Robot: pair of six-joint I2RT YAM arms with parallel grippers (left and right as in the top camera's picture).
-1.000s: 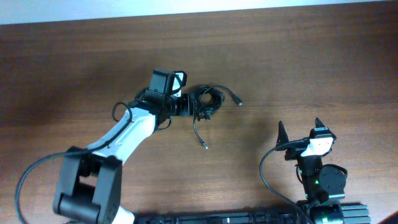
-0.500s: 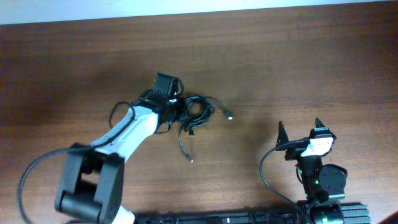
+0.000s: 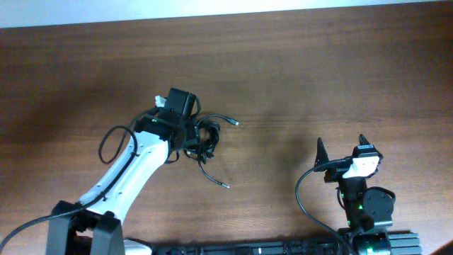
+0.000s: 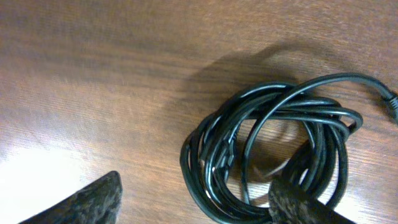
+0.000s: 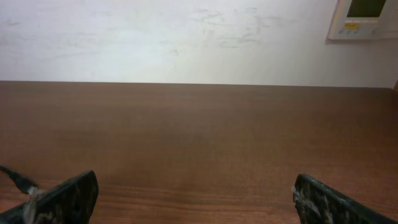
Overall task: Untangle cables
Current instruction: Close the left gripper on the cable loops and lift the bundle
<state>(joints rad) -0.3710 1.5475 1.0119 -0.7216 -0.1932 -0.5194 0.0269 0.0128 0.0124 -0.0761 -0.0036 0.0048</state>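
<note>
While the cables (image 3: 205, 137) sit bunched in one tangled coil left of the table's (image 3: 340, 64) middle, one plug end (image 3: 236, 123) pokes out to the right and another strand trails toward the near edge. Left fingers (image 4: 93, 202) are spread wide right at the coil, one tip overlapping its loops, nothing clamped. Over on the right, well apart, the right fingers (image 5: 65, 198) gape open and empty above bare wood.
</note>
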